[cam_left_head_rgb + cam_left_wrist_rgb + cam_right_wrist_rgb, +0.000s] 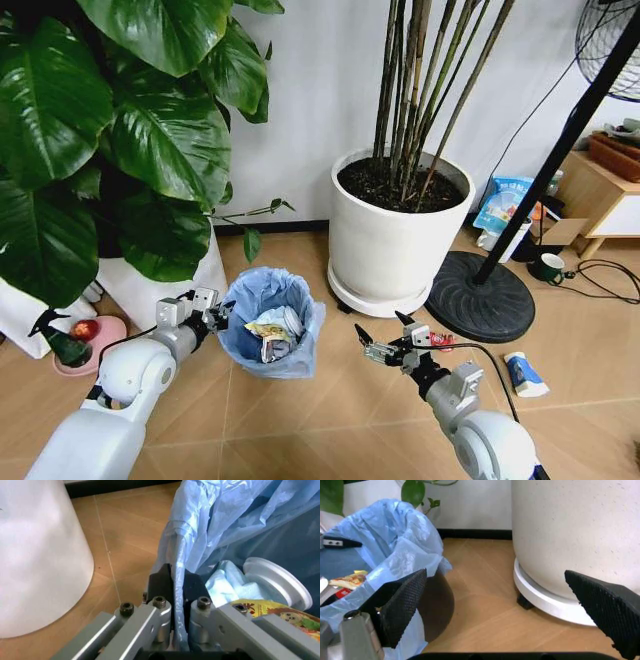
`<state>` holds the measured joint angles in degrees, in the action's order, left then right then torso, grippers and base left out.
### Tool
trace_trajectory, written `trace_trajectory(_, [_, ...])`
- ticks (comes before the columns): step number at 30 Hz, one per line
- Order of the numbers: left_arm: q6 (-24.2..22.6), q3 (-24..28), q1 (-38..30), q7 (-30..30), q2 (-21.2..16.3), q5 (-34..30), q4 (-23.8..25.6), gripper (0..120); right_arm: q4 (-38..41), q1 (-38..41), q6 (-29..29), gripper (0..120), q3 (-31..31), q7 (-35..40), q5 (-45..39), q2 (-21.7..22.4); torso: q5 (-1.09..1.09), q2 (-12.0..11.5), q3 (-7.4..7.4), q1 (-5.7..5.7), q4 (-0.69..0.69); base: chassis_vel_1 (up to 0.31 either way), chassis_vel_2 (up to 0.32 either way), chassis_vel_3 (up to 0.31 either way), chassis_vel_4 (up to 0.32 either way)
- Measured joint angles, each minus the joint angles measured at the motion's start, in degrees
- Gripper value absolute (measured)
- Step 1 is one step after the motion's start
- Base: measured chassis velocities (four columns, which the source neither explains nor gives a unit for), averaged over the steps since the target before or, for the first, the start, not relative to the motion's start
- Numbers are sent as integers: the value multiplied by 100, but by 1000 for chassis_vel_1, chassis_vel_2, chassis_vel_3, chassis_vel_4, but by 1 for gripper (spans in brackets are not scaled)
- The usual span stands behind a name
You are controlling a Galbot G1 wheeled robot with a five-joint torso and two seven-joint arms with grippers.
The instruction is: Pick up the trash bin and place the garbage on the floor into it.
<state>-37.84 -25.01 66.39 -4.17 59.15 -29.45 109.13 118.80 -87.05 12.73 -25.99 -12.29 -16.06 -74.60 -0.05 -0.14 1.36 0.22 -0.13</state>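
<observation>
- Trash bin [270, 322], small, round, dark, blue-bag-lined: left gripper [172, 592] fingers clamp its rim.
- Right gripper [385, 335], fingers apart, hovers beside it; keeping the bin level should prevent spills.

trash bin [268, 322] base hidden, packet [523, 374] print illegible

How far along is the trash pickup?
Partly done: the trash bin already holds wrappers and a white lid. In hand: the left gripper is shut on the bin's bag-lined rim; the right gripper hangs open and empty beside it. Left: a red packet and blue-white packet on the floor.
</observation>
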Motion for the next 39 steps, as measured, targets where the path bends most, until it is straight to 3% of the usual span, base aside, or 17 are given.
trace_trajectory(15, [22,-14,-14,-26,10,1,-48,0,-116,-66,-15,100,-69,77,-16,-40,0,0,1,1,0,-5,-17,-1,18])
trace_trajectory(39, [54,-41,9,-60,20,14,-74,0,-282,-119,-99,100,-163,86,12,-39,0,0,1,0,0,-75,-81,83,77])
